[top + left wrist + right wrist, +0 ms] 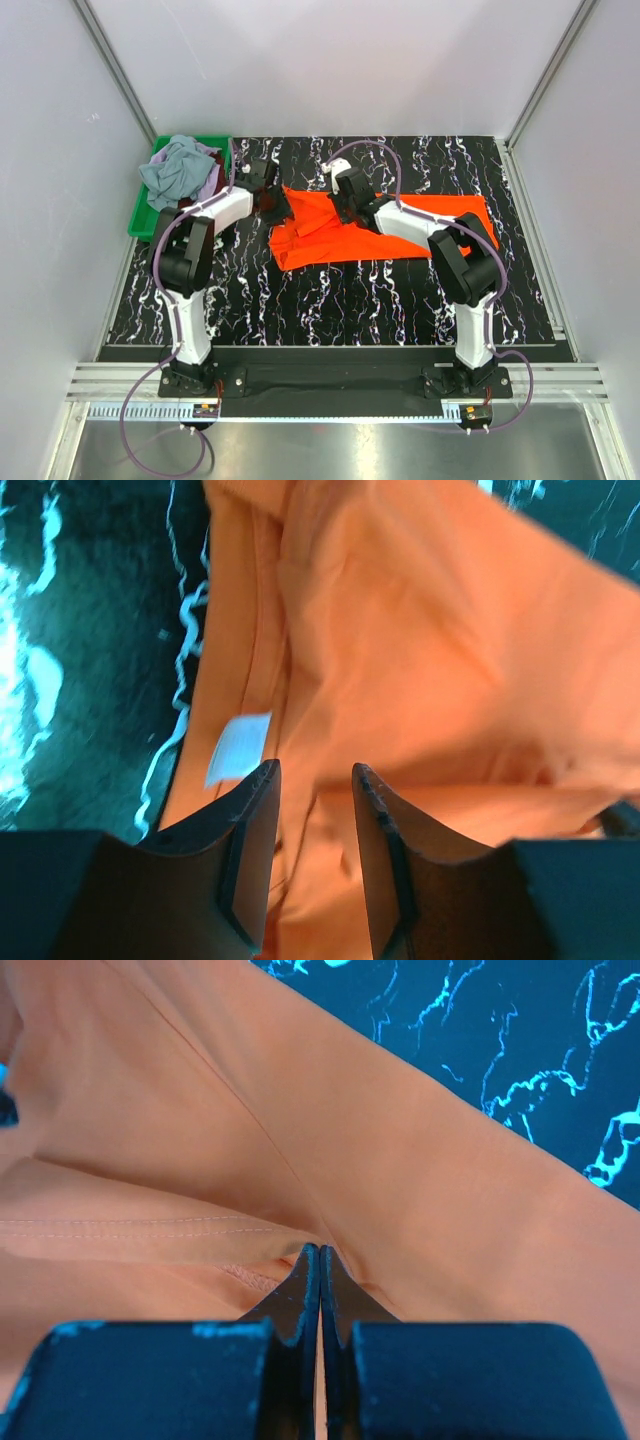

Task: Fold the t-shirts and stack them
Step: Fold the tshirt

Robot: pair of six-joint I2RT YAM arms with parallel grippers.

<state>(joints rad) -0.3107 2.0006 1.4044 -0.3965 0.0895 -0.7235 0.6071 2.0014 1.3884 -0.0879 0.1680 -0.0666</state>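
The orange shirt point(322, 240) lies spread on the table point(330, 300) under both grippers. The right gripper point(320, 1250) is clamped on a fold of it, and the left gripper point(315, 770) hangs with jaws parted over the collar, gripping nothing, the white label point(238, 748) just left of its fingers. Out past the left gripper's left side, the bin point(141, 218) holds a crumpled grey-blue shirt point(175, 172) heaped on lilac cloth point(210, 186) and dark red cloth point(214, 157).
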